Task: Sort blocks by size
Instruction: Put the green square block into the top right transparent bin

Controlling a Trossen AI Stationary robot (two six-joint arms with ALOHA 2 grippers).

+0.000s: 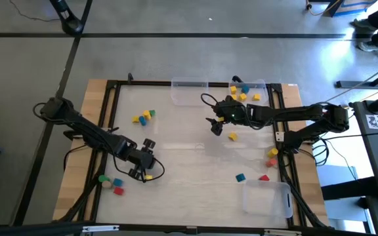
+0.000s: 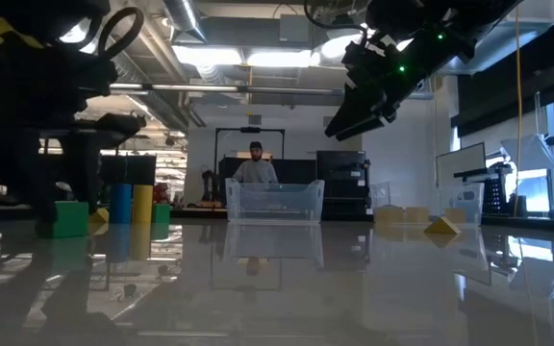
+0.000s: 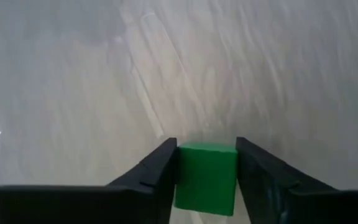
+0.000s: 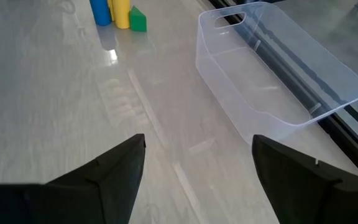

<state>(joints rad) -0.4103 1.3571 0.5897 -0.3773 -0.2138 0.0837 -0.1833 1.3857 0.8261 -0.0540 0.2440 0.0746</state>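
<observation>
My left gripper (image 1: 146,159) is at the near left of the table, shut on a green block (image 3: 205,177); the low view shows the block (image 2: 65,218) down at table level. My right gripper (image 1: 215,126) is open and empty, up in the air over the far middle (image 2: 354,111). A blue, yellow and green cluster of blocks (image 1: 143,117) stands on the table at the far left and also shows in the right wrist view (image 4: 120,12). A yellow block (image 1: 232,136) lies near my right gripper. Several blocks lie in the far clear bin (image 1: 241,92). My left gripper pinches the green block by two opposite sides (image 3: 182,180), one finger (image 3: 157,174) on each. The block's top and front faces show between the fingers. Whether its underside rests on the table or hangs just above it, I cannot tell.
A second clear bin (image 1: 268,196) stands at the near right. Loose blocks lie at the near left (image 1: 110,185), a yellow one by my left gripper (image 1: 148,177), blue and red ones (image 1: 251,177) and yellow and red ones (image 1: 272,154) at the right. A person stands beyond the table (image 2: 254,168).
</observation>
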